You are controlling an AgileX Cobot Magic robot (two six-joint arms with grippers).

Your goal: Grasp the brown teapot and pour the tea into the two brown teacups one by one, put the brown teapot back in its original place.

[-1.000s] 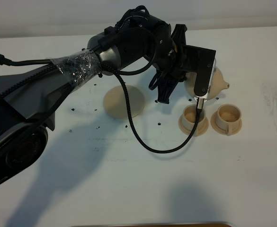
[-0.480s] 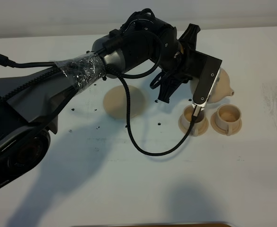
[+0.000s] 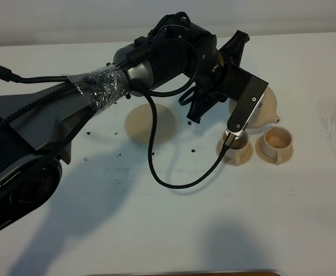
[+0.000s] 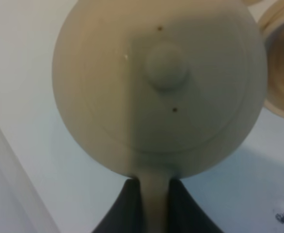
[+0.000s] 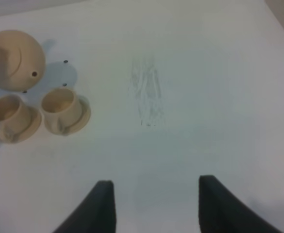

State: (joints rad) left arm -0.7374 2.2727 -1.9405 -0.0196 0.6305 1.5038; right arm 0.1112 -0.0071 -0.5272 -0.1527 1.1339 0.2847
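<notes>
Pinching the loop handle (image 4: 156,213) of the brown teapot (image 4: 108,97), the left gripper (image 4: 154,183) has its two dark fingers (image 4: 127,208) pressed against either side of that handle, so the jaws stand nearly together with only the handle between them. The pot's round body and its lid knob (image 4: 167,65) sit straight out beyond the fingertips, with the handle running back into the grip. In the high view the left arm reaches across the white table (image 3: 213,230) and covers most of the pot. What shows of it lies at about 2 o'clock from the table's middle, with the short spout (image 3: 277,119) pointing to roughly 4 o'clock. The left teacup (image 3: 241,152) sits on its saucer at 7 o'clock of the pot, and the right teacup (image 3: 277,140) at 5 o'clock, just under the spout tip. The wide saucer (image 3: 139,123) lies bare at 9 o'clock of the pot, well apart from it. The right gripper (image 5: 154,182) hangs over bare table with its jaws spread wide, holding nothing, and the pot and both cups lie far off at its 10 o'clock.
</notes>
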